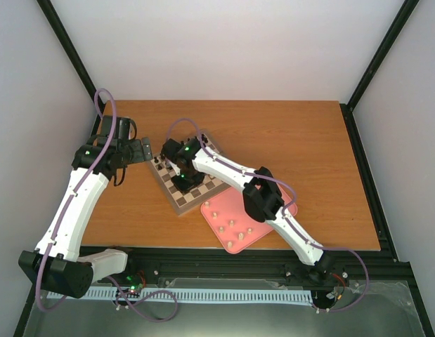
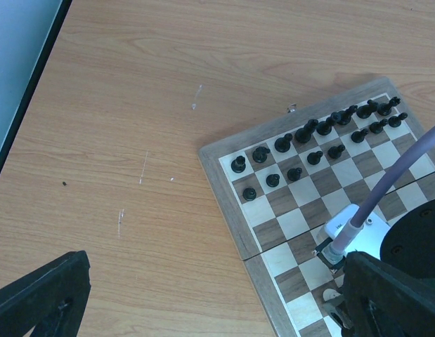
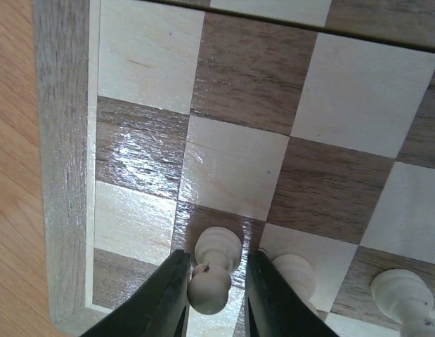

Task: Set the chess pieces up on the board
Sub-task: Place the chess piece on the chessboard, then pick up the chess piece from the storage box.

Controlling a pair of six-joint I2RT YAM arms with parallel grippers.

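- Top view: the right gripper [image 1: 182,184] reaches over the near part of the square wooden chessboard with dark-brown and cream squares [image 1: 171,195]. More tiny pale cream pieces [image 1: 231,225] lie on the pink rounded-corner tray [image 1: 261,230] just beside the board. The left gripper [image 1: 136,149] hangs over the orange-brown wooden table [image 1: 294,140], off the board's left side.
- Left wrist view: the left gripper's fingers stand wide apart with nothing between them. The small black pieces [image 2: 315,137] fill two rows along one edge. Bare squares separate them from the right arm's working spot.
- Right wrist view: the jaws are parted a little around a tiny pale cream pawn [image 3: 216,263], not clamped. There is a gap on one side, while the other finger touches it or nearly does. The pawn stands upright on a dark square near the board's corner.
- Step in hand, as I judge it: letting go of this pawn. Opening evenly and rising straight up before moving sideways should stop the close finger from tipping it.
- Room: a neighbouring pale piece [image 3: 294,270] stands just beside one finger, so that side is tight. The light tan border [image 3: 62,175] and the table lie on the other side, with open squares ahead. Straight up looks the safest way out.
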